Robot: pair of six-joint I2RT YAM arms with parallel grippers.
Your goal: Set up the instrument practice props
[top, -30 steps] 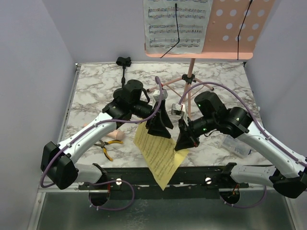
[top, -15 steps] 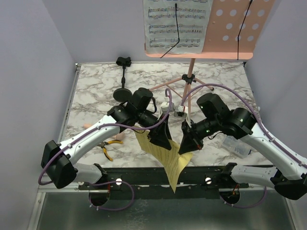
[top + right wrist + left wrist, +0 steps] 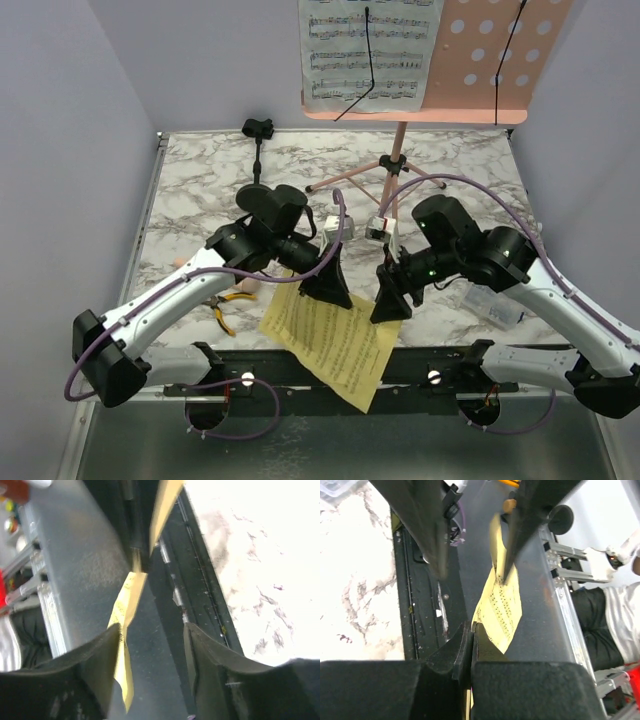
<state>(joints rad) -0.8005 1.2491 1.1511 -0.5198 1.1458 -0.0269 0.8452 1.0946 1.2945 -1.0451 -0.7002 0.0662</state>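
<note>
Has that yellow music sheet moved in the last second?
Yes. The yellow sheet has swung out flatter, its left corner spreading leftward along the black rail, pinched by the left tool.

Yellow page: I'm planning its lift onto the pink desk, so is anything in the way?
Nothing visible blocks the lift to the pink desk. The open right gripper stands close beside the yellow page, which the left gripper pinches.

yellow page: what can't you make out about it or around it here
- Top view: left gripper hides the top of the yellow page.
- Right wrist view: page edge-on, blurred, notes unreadable.
- Top view: toy microphone's base partly under the left arm.
- Top view: music-stand desk cut off by the frame's edge.
</note>
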